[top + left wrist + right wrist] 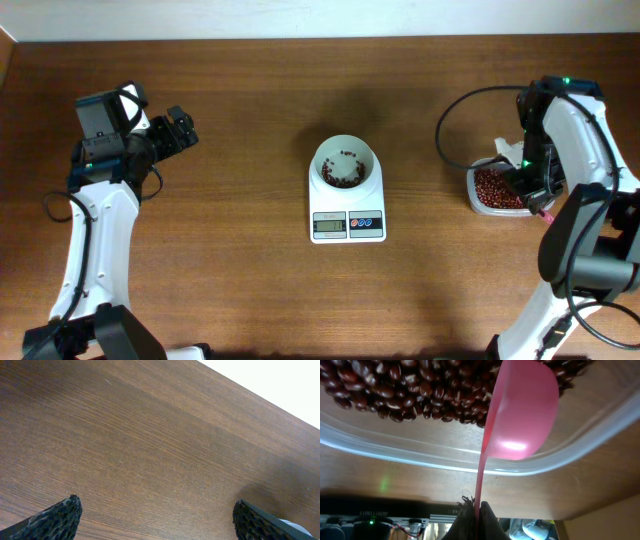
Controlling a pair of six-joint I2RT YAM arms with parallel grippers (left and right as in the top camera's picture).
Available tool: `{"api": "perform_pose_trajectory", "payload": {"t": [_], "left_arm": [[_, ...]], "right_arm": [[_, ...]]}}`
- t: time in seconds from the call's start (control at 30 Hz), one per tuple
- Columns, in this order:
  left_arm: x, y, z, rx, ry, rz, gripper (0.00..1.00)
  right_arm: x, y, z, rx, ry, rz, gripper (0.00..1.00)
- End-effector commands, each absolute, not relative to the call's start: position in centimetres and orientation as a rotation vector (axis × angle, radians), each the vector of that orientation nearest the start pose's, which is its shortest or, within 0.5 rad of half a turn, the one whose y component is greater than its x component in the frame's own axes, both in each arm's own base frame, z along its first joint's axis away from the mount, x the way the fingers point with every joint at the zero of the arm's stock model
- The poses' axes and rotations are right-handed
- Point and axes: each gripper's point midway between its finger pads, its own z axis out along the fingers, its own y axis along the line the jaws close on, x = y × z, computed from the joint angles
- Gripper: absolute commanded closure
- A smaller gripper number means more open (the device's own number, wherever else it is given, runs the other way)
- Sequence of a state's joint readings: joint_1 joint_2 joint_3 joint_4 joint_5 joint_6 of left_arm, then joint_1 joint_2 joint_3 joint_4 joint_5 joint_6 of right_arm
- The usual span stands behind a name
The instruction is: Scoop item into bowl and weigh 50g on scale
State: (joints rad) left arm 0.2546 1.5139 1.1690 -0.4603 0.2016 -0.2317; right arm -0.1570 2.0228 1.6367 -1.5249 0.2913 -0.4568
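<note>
The white bowl (pixel 345 165) stands on the white scale (pixel 347 222) at the table's middle, with a few red-brown beans (pixel 343 177) in it. Most beans (pixel 495 188) lie in a clear plastic tub (pixel 478 205) at the right; they also show in the right wrist view (pixel 410 390). My right gripper (pixel 478 512) is shut on the handle of a pink scoop (pixel 520 415), whose head sits in the tub at the edge of the bean heap. My left gripper (pixel 157 520) is open and empty over bare wood at the far left (pixel 178 130).
The tub's clear rim (pixel 420 455) runs across the right wrist view below the beans. The right arm's cable (pixel 450 120) loops over the table beside the tub. The table's back edge (pixel 320 38) meets a white wall.
</note>
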Motion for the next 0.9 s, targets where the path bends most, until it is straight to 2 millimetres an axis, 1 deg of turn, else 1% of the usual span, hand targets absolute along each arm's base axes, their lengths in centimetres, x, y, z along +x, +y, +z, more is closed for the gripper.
{"api": "perform_pose_trajectory", "payload": {"t": [0.0, 0.07, 0.13, 0.2, 0.23, 0.37, 0.43, 0.57, 0.67, 0.73, 0.8, 0.83, 0.87], "left_arm": [[42.1, 7.7, 18.1, -0.491, 2.303, -0.221, 0.01], [42.1, 7.7, 18.1, -0.491, 2.304, -0.221, 0.01], [42.1, 7.7, 18.1, -0.491, 2.304, -0.221, 0.01], [42.1, 7.7, 18.1, -0.491, 2.304, -0.221, 0.01], [42.1, 7.7, 18.1, -0.491, 2.304, -0.221, 0.01], [42.1, 7.7, 18.1, -0.491, 2.304, -0.221, 0.01], [42.1, 7.7, 18.1, -0.491, 2.304, -0.221, 0.01], [42.1, 7.7, 18.1, -0.491, 2.304, -0.221, 0.01], [42.1, 7.7, 18.1, -0.491, 2.304, -0.221, 0.01], [42.1, 7.7, 18.1, -0.491, 2.304, -0.221, 0.01], [42.1, 7.7, 18.1, -0.491, 2.304, -0.221, 0.01], [42.1, 7.7, 18.1, -0.491, 2.304, -0.221, 0.01], [42.1, 7.7, 18.1, -0.491, 2.304, -0.221, 0.01]], "right_arm": [[29.6, -9.3, 8.1, -0.668, 3.460, -0.263, 0.96], [29.6, -8.3, 7.8, -0.648, 3.453, -0.163, 0.96], [29.5, -8.3, 7.3, -0.695, 3.448, -0.154, 0.96], [29.3, -8.2, 6.3, -0.708, 3.446, -0.149, 0.96], [29.5, -7.6, 5.8, -0.693, 3.430, -0.089, 0.96], [30.9, -4.5, 5.2, -0.617, 3.332, 0.196, 0.96], [31.4, -3.9, 5.1, -0.603, 3.302, 0.245, 0.96], [31.7, -2.8, 5.3, -0.581, 3.270, 0.354, 0.96], [31.1, -2.7, 5.6, -0.529, 3.278, 0.444, 0.96], [30.8, -3.2, 5.7, -0.470, 3.280, 0.495, 0.96], [30.5, -3.5, 6.2, -0.423, 3.235, 0.631, 0.96], [30.7, -3.6, 6.5, -0.364, 3.197, 0.708, 0.96], [30.8, -3.5, 6.7, -0.349, 3.162, 0.763, 0.96]]}}
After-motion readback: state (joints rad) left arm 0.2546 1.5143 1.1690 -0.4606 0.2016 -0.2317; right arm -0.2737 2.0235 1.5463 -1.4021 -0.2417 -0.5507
